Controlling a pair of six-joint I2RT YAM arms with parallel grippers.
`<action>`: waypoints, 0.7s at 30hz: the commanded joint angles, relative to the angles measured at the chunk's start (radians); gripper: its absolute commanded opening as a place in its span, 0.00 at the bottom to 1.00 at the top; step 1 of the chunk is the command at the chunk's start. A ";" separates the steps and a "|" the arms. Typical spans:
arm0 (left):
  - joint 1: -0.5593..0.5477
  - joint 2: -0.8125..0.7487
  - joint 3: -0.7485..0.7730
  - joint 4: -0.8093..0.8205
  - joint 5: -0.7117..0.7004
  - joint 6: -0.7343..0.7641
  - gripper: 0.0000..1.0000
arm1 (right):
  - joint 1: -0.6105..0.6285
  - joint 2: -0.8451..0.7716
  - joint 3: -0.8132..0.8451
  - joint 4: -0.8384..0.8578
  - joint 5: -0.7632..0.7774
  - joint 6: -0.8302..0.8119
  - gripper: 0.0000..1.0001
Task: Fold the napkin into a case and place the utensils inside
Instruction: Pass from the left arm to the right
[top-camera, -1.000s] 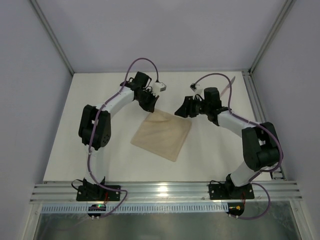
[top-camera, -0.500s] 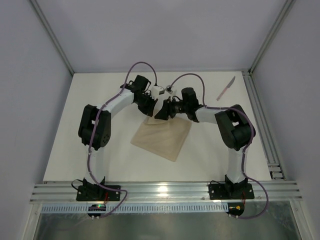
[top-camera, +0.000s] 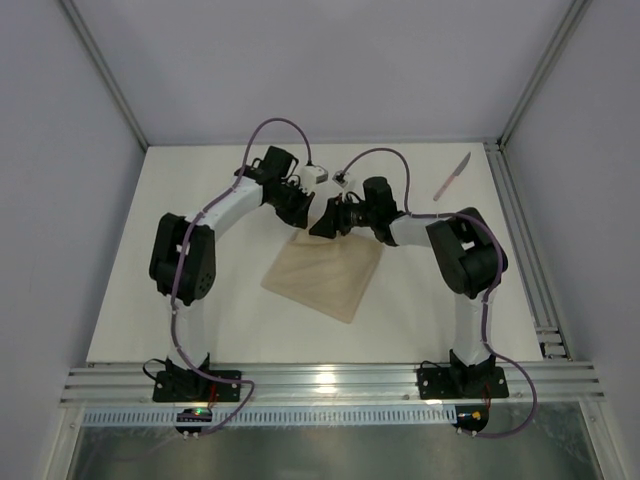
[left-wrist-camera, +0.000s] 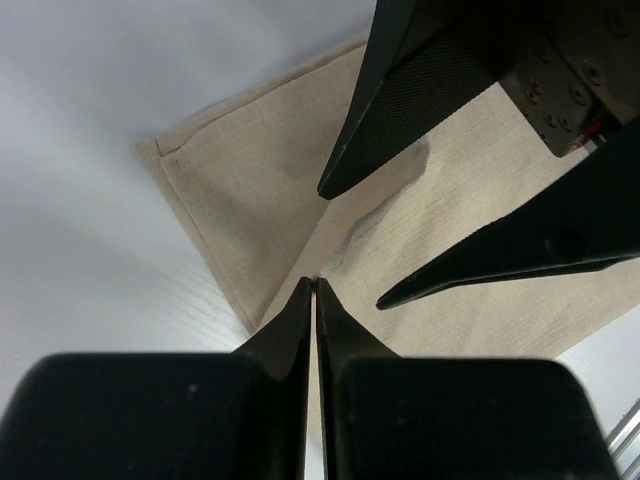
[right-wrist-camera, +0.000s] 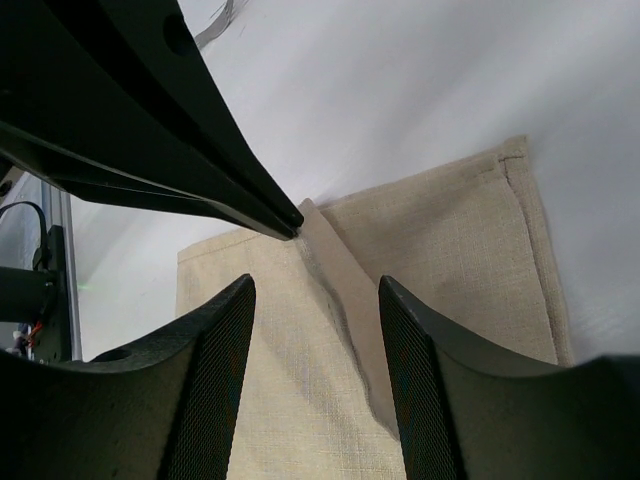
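Observation:
The beige napkin (top-camera: 325, 272) lies flat on the white table, one corner pointing away from me. My left gripper (top-camera: 303, 213) is at that far corner, jaws shut, pinching a raised flap of the top layer of the napkin (left-wrist-camera: 250, 190) at the tips (left-wrist-camera: 316, 285). My right gripper (top-camera: 323, 222) is open right next to it, its fingers (right-wrist-camera: 215, 380) straddling the raised fold of the napkin (right-wrist-camera: 450, 250) without touching it. The knife (top-camera: 452, 177), with a pinkish handle, lies at the far right. A silvery utensil shows partly beyond my left gripper's fingers, and no finished case shows.
A metal rail (top-camera: 515, 215) runs along the table's right edge, close to the knife. Grey walls close in the back and sides. The two grippers' fingers are very close together over the napkin's far corner.
My right arm has swung left from the table's right side to the napkin's far corner, beside the left gripper. The left gripper has stayed at that corner.

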 joint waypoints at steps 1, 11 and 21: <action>0.003 -0.050 -0.006 0.027 0.047 -0.022 0.00 | 0.001 -0.004 -0.005 0.069 -0.028 -0.036 0.56; 0.005 -0.039 -0.008 0.020 0.046 -0.026 0.00 | 0.026 0.056 0.026 0.025 -0.045 -0.045 0.40; 0.006 -0.068 0.005 -0.057 0.059 -0.029 0.07 | 0.029 -0.051 -0.054 0.008 -0.007 -0.084 0.04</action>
